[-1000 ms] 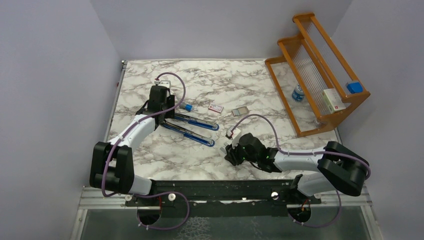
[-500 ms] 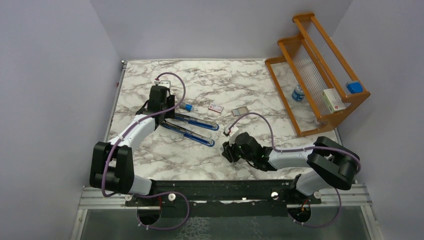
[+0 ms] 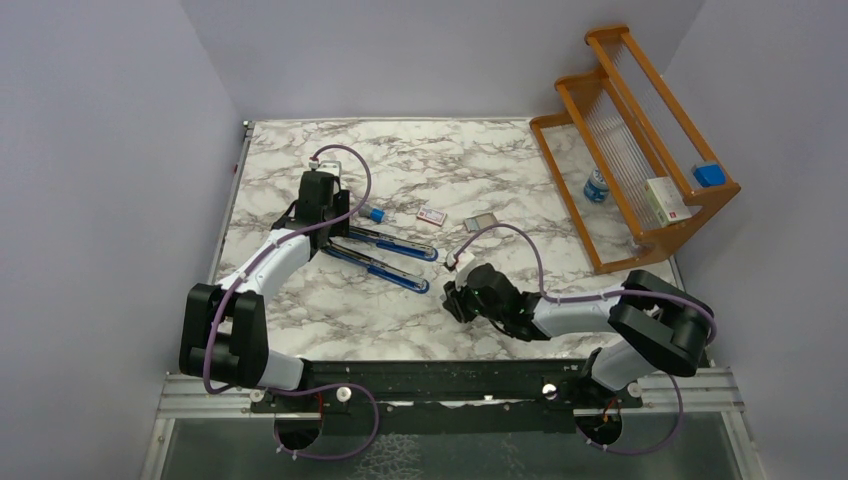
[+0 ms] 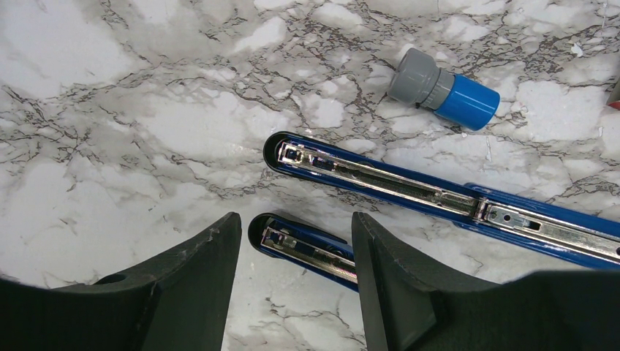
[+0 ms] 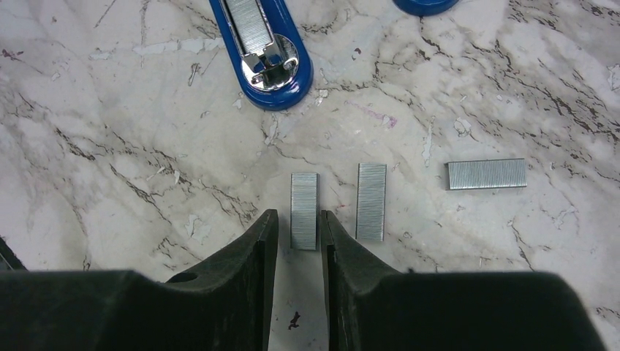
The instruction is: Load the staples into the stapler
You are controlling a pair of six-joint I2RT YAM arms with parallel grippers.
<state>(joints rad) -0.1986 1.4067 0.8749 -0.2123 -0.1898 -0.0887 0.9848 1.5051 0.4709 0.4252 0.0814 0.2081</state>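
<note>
Two blue staplers lie swung open on the marble table, both metal channels facing up. My left gripper [image 3: 333, 238] is open and straddles the rounded end of the nearer stapler [image 4: 300, 245] without touching it [image 4: 292, 227]. Three loose silvery staple strips lie near the staplers' tips [image 5: 267, 58]. My right gripper [image 5: 298, 219] is low over the table and narrowly open. The near end of the left strip [image 5: 305, 210] sits between its fingertips with slim gaps. The other strips [image 5: 371, 201] [image 5: 487, 174] lie to its right. The white pink-labelled staple box [image 3: 432, 215] lies further back.
A blue-capped grey cylinder [image 4: 442, 89] lies beside the farther stapler. A small grey tray [image 3: 480, 222] lies near the staple box. A wooden rack [image 3: 640, 150] stands at the right with a bottle [image 3: 596, 186], a white box [image 3: 667, 200] and a blue item [image 3: 709, 174].
My right gripper has moved a little left and forward over the table, towards the staple strips. The left arm and the staplers have not moved.
</note>
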